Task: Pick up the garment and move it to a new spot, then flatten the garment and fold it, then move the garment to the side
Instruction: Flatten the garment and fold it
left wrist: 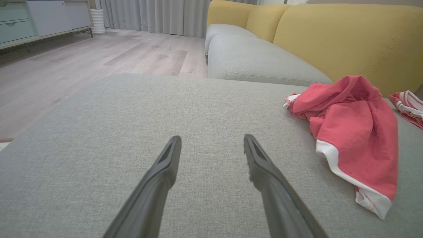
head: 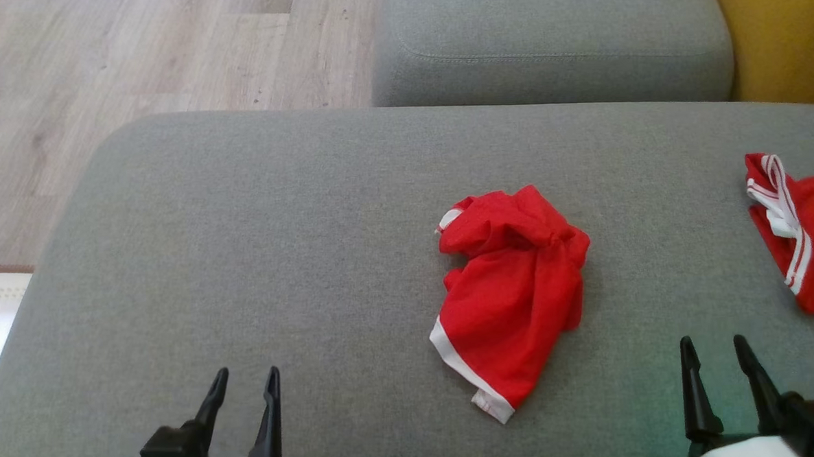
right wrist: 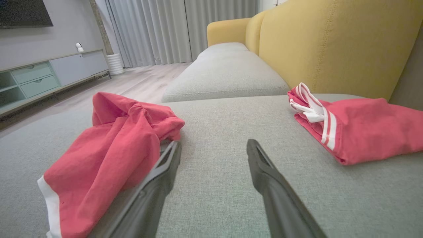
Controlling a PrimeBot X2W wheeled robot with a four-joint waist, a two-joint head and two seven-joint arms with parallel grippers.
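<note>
A crumpled red garment point(head: 513, 299) with a white hem lies in a heap on the grey sofa seat point(head: 278, 261), a little right of the middle. It lies at the right in the left wrist view point(left wrist: 357, 138) and at the left in the right wrist view point(right wrist: 109, 155). My left gripper point(head: 243, 381) stands open at the lower left, well left of the garment, with nothing between its fingers. The right gripper point(head: 713, 347) is open at the lower right, apart from the garment. Both pairs of fingers hover over bare cushion point(left wrist: 211, 109).
A second red garment point(head: 802, 239) with white stripes lies at the seat's right edge, also in the right wrist view point(right wrist: 357, 129). Another grey cushion point(head: 550, 37) and a yellow backrest point(head: 776, 34) lie beyond. Wooden floor point(head: 132, 62) borders the seat's left and far sides.
</note>
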